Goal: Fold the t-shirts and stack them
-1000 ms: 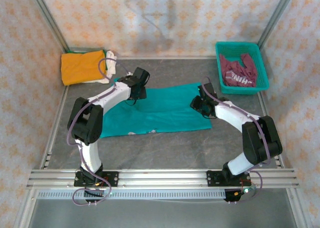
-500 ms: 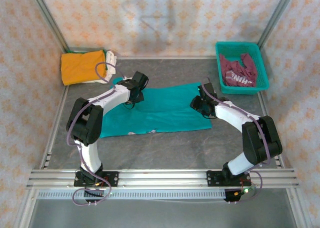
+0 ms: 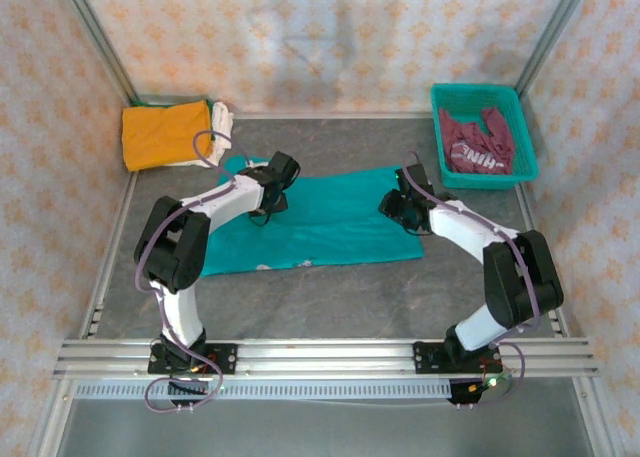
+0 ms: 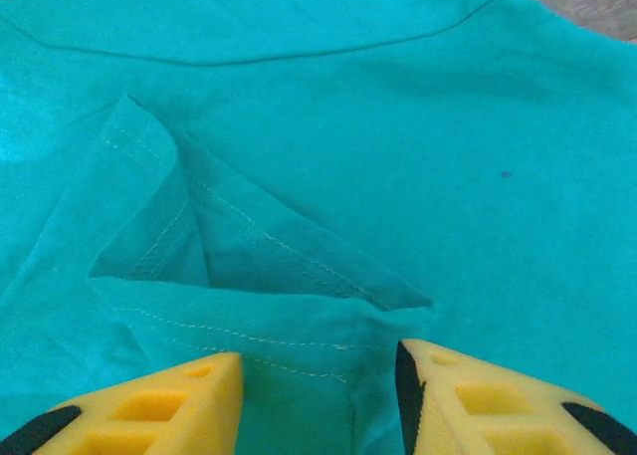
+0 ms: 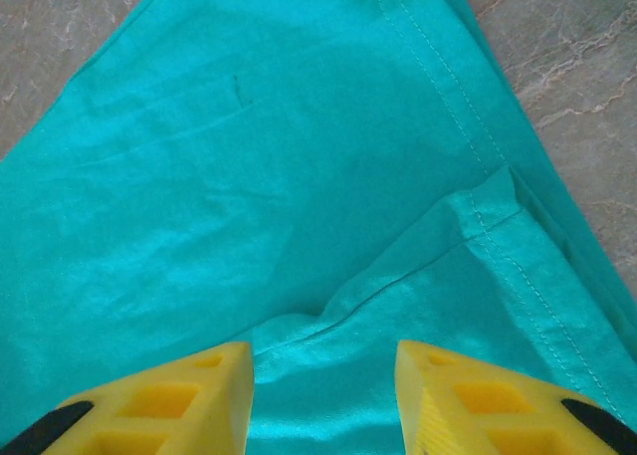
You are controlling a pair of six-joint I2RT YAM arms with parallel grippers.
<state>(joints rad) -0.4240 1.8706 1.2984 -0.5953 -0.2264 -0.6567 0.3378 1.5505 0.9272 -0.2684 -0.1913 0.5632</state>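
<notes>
Cloth lies under the gap between the left fingers (image 4: 229,375), which stand apart and released, pinching nothing. That cloth is the teal t-shirt (image 4: 418,146). Just ahead of the yellow tips a stitched hem is turned back into a small triangular flap, and one edge of the flap runs down into the gap. The right fingers (image 5: 237,365) are likewise parted and let go, poised over the same shirt, where a folded upper layer ends in a soft crease just ahead of them. To their right a double-stitched hem runs on a slant, with the grey marbled desk (image 5: 587,97) bare beyond it.

From above, the teal t-shirt lies flat across the middle of the desk as a long band, its left end nearer the arms than its right end. The left fingers are over its far left part, close to the far edge of the cloth. The right fingers are at its right end. Both arms reach in from their bases at the near rail.

Well apart from it, in the far left corner, a folded orange t-shirt (image 3: 165,134) sits on top of a white t-shirt (image 3: 224,123), whose edge shows at the right side. In the far right corner stands a teal lattice basket (image 3: 488,181), and a crumpled maroon t-shirt (image 3: 478,145) with white lettering lies inside it.
</notes>
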